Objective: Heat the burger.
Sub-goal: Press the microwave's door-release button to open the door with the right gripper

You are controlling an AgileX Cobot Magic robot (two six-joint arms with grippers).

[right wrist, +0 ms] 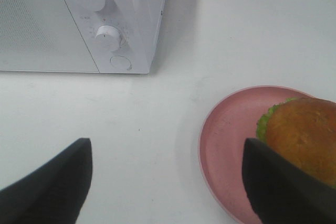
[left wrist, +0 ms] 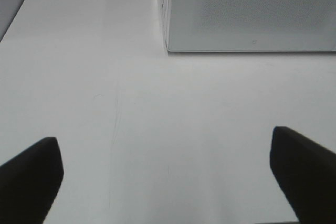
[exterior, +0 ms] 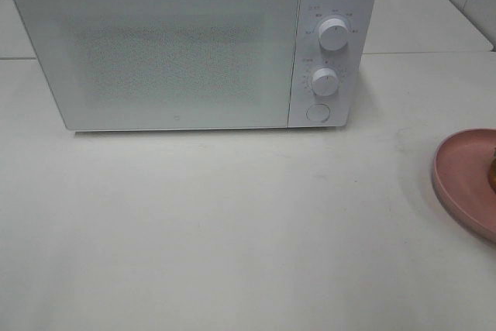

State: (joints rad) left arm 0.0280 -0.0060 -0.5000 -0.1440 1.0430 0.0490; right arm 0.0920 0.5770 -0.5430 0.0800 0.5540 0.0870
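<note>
Right wrist view shows the burger [right wrist: 302, 135] on its pink plate [right wrist: 231, 129], right of the shut microwave [right wrist: 139, 14]; right gripper [right wrist: 167, 145] and left gripper [left wrist: 164, 136] both gape empty. Best swing the door [exterior: 155, 52] fully open first, clear of the plate

A: I need finishes logged. Start with the microwave [exterior: 194, 48].
B: On my feed its casing is smooth white, plastic-looking. The door [exterior: 155, 56] is satin with a fine speckled grain. The knobs [exterior: 333, 35] are smooth white plastic.
A: I read the table [exterior: 232, 222] as smooth, pale, faintly sheened.
B: Confirmed. The plate [right wrist: 231, 129] is matt pink, the bun of the burger [right wrist: 304, 135] glossy brown.
</note>
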